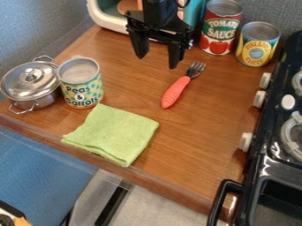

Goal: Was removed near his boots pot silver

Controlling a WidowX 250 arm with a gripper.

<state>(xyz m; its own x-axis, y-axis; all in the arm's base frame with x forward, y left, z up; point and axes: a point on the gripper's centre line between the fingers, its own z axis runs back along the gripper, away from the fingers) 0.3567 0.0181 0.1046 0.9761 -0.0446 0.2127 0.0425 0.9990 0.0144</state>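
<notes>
Single fixed view, above counter, facing down at slant.

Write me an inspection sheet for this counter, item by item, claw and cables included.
Surface: brown wood-look counter, no spill seen.
Job's things: silver pot at the left, lid on, upright.
Clutter: green-labelled can beside the pot; folded green cloth near the front edge; fork lying mid-counter; red-labelled can and yellow-labelled can at the back, both upright.
Gripper: claw over the back of the counter, fingers apart, nothing between them.
Cables: thin dark loop by the claw's top, possibly a cable; cannot tell.
Surroundings: black stove at the right; white-and-teal unit behind.
</notes>
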